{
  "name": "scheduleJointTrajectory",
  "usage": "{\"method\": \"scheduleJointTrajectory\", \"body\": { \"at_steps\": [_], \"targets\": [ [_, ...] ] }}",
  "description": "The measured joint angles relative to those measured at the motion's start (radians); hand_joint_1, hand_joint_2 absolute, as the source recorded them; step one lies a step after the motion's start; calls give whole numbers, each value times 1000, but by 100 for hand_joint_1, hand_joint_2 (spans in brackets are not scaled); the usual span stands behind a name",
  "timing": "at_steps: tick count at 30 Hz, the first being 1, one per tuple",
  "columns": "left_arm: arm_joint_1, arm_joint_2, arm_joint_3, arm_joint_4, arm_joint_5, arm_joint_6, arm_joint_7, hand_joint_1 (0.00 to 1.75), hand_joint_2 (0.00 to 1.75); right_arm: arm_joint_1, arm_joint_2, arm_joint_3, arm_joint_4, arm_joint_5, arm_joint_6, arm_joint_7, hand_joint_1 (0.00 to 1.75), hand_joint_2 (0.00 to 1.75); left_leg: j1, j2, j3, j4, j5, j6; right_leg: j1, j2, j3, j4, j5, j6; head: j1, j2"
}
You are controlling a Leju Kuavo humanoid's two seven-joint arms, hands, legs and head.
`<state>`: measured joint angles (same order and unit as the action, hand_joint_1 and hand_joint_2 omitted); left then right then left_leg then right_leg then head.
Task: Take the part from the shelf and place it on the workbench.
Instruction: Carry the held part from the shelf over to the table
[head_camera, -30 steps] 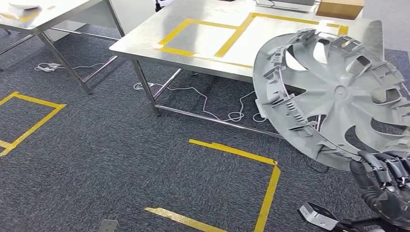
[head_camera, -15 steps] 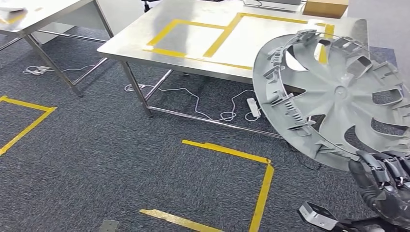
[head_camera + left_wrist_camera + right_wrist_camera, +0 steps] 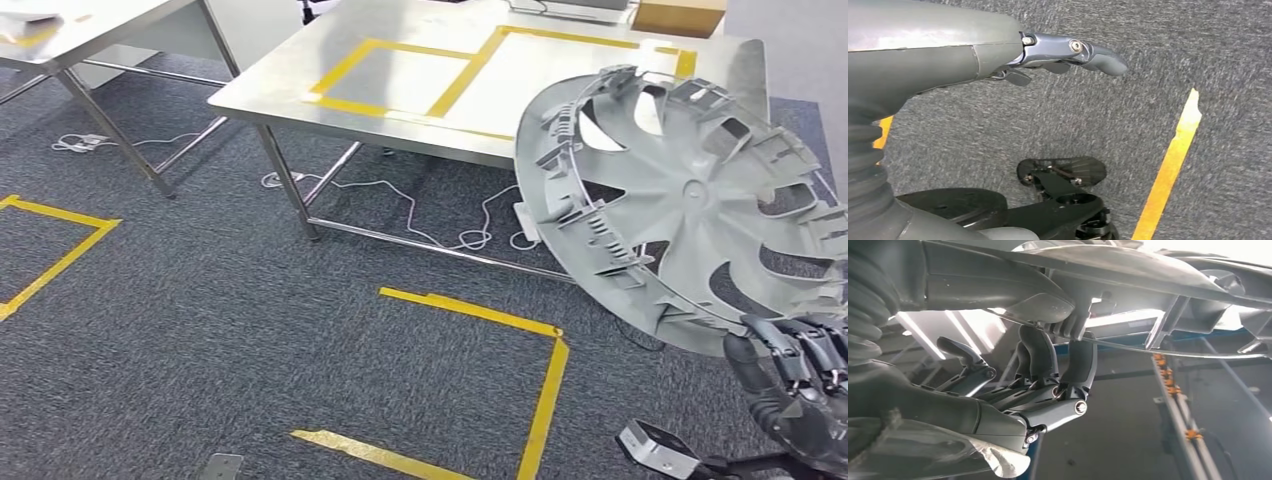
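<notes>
The part is a large grey plastic wheel cover [image 3: 690, 200] with ribs and clips on its inner face. It is held up tilted at the right of the head view, in front of the steel workbench [image 3: 300, 85]. My right hand [image 3: 800, 385] grips its lower rim from below. In the right wrist view the dark fingers [image 3: 1048, 390] curl up around the rim of the cover [image 3: 1128, 270]. My left hand [image 3: 1063, 52] hangs over the grey carpet with its fingers stretched out and nothing in it.
The workbench top bears yellow tape squares [image 3: 400, 75] and a cardboard box [image 3: 680, 15] at its far edge. Cables and a power strip [image 3: 440, 215] lie under it. A second steel table [image 3: 100, 25] stands at the far left. Yellow tape [image 3: 545, 390] marks the carpet.
The whole picture has shifted slightly, so the camera has moved; the workbench now sits a little further left. The wheel cover stays in my right hand, its rim slightly further left.
</notes>
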<state>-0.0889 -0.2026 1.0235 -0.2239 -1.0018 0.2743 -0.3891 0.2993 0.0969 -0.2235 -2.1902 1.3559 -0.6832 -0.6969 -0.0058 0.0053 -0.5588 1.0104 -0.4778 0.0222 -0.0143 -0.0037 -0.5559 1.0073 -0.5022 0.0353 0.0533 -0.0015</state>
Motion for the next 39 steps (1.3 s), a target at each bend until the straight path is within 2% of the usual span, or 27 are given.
{"method": "scheduleJointTrajectory", "body": {
  "at_steps": [2,4,5,7,8,9,10,12,13,14,17,19,20,22,23,24,25,27,28,29,30,32,34,35,37,38,39],
  "targets": [
    [0,0,0,0,0,0,0,0,175,2,0,0,0,0,0,0,175,175,2,0,-1,3,-2,-9,0,2,0,-1,4,-13,0,0],
    [-1,0,0,0,0,0,0,0,175,2,0,-1,0,0,0,0,175,175,4,-1,-16,44,-32,-20,-3,2,2,-3,5,-25,-3,0],
    [-2,0,0,0,0,0,0,0,175,2,0,-1,0,0,0,0,175,175,5,-2,-37,93,-61,-24,-4,2,3,-4,6,-30,-6,0],
    [0,0,0,0,0,0,0,0,175,2,0,-2,0,0,0,0,175,175,6,-2,-99,230,-123,-29,-3,2,3,-3,4,-35,-9,0],
    [1,0,0,0,0,0,0,0,175,2,0,-2,0,0,0,0,175,175,7,-2,-123,280,-136,-30,-2,3,4,-3,3,-36,-9,0],
    [2,0,0,0,0,0,0,0,175,2,0,-2,0,0,0,0,175,175,7,-2,-132,295,-130,-28,-1,5,6,-3,2,-37,-9,0],
    [2,0,0,0,0,0,0,0,175,3,0,-2,0,0,0,0,175,175,6,-2,-122,269,-103,-24,0,7,8,-3,1,-37,-9,0],
    [2,1,0,0,0,0,0,0,175,2,0,-2,0,0,0,0,175,175,3,-4,-64,138,-28,-10,2,11,14,-3,-2,-36,-8,0],
    [2,3,0,0,0,0,0,0,175,2,0,-2,0,0,0,0,175,175,0,-6,-37,75,-4,-2,4,12,14,-2,-3,-34,-8,0],
    [1,4,0,0,0,0,0,0,175,2,0,-2,0,0,0,0,175,175,-3,-7,-20,34,7,4,4,13,12,-2,-4,-30,-8,0],
    [1,6,0,0,0,0,0,0,175,2,0,-2,0,0,0,0,175,175,-4,-7,-11,2,6,10,3,14,8,-5,-4,-14,-8,0],
    [1,5,0,0,0,1,0,0,175,2,0,-2,0,0,0,0,175,175,1,-6,-6,-10,11,17,3,12,-7,21,-24,-4,-7,0],
    [0,5,1,0,0,1,0,0,175,2,0,-1,0,0,0,0,175,175,3,-5,-4,-15,14,20,2,11,-27,62,-48,0,-5,0],
    [-1,4,1,0,0,0,0,0,175,1,0,-1,0,0,0,0,175,175,3,-4,-3,-16,13,23,1,10,-94,195,-107,7,-4,0],
    [-1,3,1,0,0,0,0,0,175,2,0,0,0,0,0,0,175,175,3,-3,-3,-16,12,23,1,10,-125,252,-122,10,-4,0],
    [0,3,1,0,1,0,0,0,175,3,0,0,0,0,0,0,175,175,3,-3,-2,-16,10,24,0,9,-143,278,-119,13,-4,0],
    [0,2,1,0,1,0,0,0,175,3,0,0,0,0,0,0,175,175,3,-3,1,-15,8,23,-1,9,-140,262,-95,15,-3,0],
    [0,1,1,0,1,-1,0,0,175,3,0,0,0,0,0,0,175,175,5,-4,8,-13,1,17,-5,4,-82,133,-20,18,-3,0],
    [0,0,2,0,1,-2,0,0,175,2,0,0,0,0,0,0,175,175,3,-5,10,-9,-3,13,-5,2,-49,67,3,17,-3,0],
    [-1,0,2,0,1,-2,0,0,175,2,0,0,0,-1,0,0,175,175,2,-5,10,-6,-7,7,-4,1,-25,23,13,13,-3,0],
    [-1,0,2,0,1,-2,0,0,175,2,0,0,0,-1,0,0,175,175,0,-6,9,-3,-10,2,-2,1,-14,4,11,7,-3,0],
    [-1,0,3,0,1,-2,0,0,175,3,0,0,-1,-1,0,0,175,175,-1,-5,9,0,-14,-7,0,4,-11,4,6,-10,-4,0],
    [-2,0,3,0,1,-3,0,0,175,4,0,-1,-1,-1,0,0,175,175,2,-5,3,24,-32,-17,-3,5,-5,2,2,-23,-6,0],
    [-2,0,3,0,1,-4,0,0,175,4,0,-2,-1,-1,0,0,175,175,3,-5,-13,63,-53,-22,-4,4,0,1,-1,-30,-8,0],
    [-1,0,4,0,1,-6,0,0,175,3,0,-2,-1,0,0,1,175,175,5,-5,-79,196,-109,-29,-4,3,8,1,-9,-39,-12,0],
    [0,0,4,0,1,-6,0,0,175,3,0,-2,-1,0,0,1,175,175,5,-5,-114,260,-128,-30,-3,4,13,1,-13,-40,-12,0],
    [2,0,4,0,1,-6,0,0,175,4,0,-2,-1,0,0,1,175,175,5,-5,-138,298,-129,-29,-2,5,18,1,-17,-41,-12,0]
  ]
}}
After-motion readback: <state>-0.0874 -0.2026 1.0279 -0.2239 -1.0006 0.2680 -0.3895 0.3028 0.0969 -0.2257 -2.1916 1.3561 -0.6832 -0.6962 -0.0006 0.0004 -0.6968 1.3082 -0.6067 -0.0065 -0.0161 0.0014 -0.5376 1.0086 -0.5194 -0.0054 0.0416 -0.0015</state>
